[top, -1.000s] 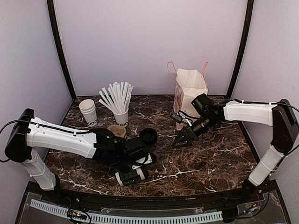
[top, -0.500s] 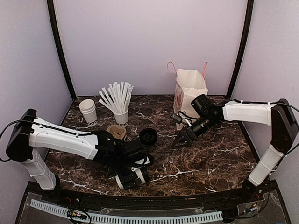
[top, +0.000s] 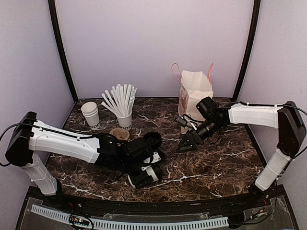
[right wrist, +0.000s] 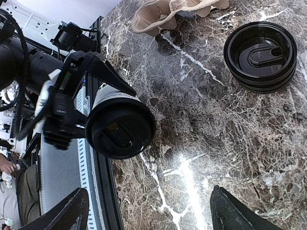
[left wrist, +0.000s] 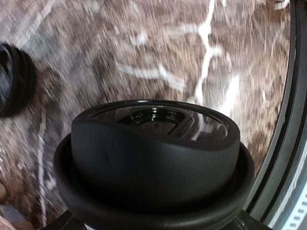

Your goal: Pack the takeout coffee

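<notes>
Gripping the takeout coffee [right wrist: 120, 128] just inside the front edge of the marble table [top: 216, 167], the left gripper [top: 144, 175] clamps the white cup, tipped so its black dome lid faces the right arm. Farther in, a loose black lid [top: 152, 139] lies near a crumpled tan paper piece [top: 120, 134], and the right gripper [top: 187, 143] hangs above the marble, jaws spread wide, holding nothing. At the back stand the cup of white straws [top: 123, 108], the stacked white cups [top: 90, 114] and the paper bag [top: 194, 93].
</notes>
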Available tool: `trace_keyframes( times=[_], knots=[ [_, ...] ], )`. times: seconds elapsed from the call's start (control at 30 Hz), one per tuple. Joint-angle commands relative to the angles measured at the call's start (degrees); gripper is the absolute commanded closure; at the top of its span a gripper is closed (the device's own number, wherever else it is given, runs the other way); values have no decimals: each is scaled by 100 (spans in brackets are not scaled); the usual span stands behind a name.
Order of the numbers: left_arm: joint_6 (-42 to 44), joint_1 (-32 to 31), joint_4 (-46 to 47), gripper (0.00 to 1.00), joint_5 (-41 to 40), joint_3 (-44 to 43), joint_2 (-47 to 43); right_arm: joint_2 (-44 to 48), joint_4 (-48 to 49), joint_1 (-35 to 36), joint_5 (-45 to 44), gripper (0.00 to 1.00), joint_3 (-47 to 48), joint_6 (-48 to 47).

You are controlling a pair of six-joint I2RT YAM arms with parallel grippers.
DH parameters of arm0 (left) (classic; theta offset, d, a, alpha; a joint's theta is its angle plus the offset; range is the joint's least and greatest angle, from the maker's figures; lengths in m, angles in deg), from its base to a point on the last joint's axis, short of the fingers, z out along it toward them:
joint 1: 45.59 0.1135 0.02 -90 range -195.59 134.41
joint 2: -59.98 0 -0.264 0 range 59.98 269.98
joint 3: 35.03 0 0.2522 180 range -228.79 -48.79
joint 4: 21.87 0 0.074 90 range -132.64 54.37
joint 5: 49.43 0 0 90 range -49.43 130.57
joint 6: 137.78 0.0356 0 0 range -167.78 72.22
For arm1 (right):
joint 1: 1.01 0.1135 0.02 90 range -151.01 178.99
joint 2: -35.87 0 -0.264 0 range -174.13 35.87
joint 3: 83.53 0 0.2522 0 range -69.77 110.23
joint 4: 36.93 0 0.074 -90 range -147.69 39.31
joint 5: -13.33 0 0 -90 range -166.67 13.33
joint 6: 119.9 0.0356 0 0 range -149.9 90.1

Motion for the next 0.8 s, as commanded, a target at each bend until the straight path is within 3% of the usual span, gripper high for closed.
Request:
trace_keyframes(
  times=[0.0,0.07,0.2,0.27,0.53,0.77],
  knots=[
    [318,92,1434,19,-648,218,-336,128,-183,-210,137,11,219,-225],
    [334,124,2425,19,-898,558,-401,169,-239,-361,138,11,266,-266],
    [382,211,5586,19,-877,1656,-374,202,-290,-629,218,12,325,-265],
    [528,271,6377,19,-766,1739,-96,207,-333,-630,242,11,347,-311],
    [900,325,8308,19,-679,1802,951,292,-167,-476,-129,6,425,-248],
    [600,467,9153,18,-376,1777,1526,388,49,-10,-1044,5,521,-371]
  ],
)
